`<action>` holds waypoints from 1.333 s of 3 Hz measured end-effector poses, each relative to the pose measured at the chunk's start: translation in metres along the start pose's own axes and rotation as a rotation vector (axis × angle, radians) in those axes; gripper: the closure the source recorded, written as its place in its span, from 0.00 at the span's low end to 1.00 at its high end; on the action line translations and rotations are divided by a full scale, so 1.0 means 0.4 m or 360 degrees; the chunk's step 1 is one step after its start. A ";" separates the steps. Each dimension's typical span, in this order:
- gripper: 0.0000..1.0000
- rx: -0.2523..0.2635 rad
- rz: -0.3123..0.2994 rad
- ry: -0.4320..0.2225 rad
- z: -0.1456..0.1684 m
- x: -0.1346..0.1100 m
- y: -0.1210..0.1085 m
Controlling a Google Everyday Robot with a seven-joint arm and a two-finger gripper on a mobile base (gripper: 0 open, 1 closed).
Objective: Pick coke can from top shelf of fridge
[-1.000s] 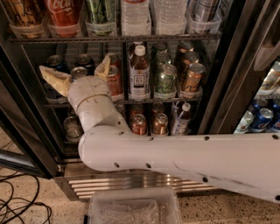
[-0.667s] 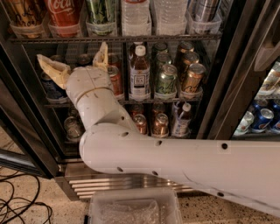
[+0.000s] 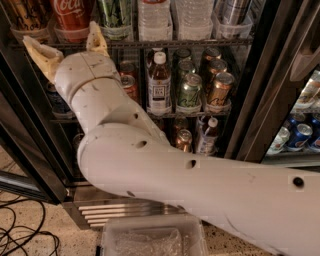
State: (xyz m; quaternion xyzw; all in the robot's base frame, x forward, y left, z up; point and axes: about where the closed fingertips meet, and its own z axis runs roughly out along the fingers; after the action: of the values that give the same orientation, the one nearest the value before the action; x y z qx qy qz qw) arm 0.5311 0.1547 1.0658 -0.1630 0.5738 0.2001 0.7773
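At eleven o'clock in my view, the gripper (image 3: 61, 34) sits at the front rail of the top shelf (image 3: 200, 43), fingers (image 3: 40, 52) spread wide, holding nothing. The coke can (image 3: 73, 17) stands at twelve o'clock from it, in a clear tray, ungrasped. I judge the approach nearly done; closing, lifting and withdrawal from the fridge (image 3: 252, 115) are left. A green can (image 3: 116, 15) crowds the coke can at three o'clock, water bottles (image 3: 155, 17) beyond. The rail may snag the fingers. My arm (image 3: 200, 185) hides the lower racks at seven o'clock.

coke can (image 3: 70, 12): white Coca-Cola script | tool (image 3: 61, 36): at top shelf (image 3: 200, 43)
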 end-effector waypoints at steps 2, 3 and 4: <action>0.26 -0.0091 0.0082 0.0104 0.081 0.011 0.075; 0.38 -0.0032 0.0044 0.0204 0.121 0.060 0.074; 0.38 0.0073 -0.0054 0.0306 0.132 0.099 0.051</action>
State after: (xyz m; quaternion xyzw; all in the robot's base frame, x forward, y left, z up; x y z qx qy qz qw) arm 0.5749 0.2029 1.0426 -0.1733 0.6475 0.1571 0.7253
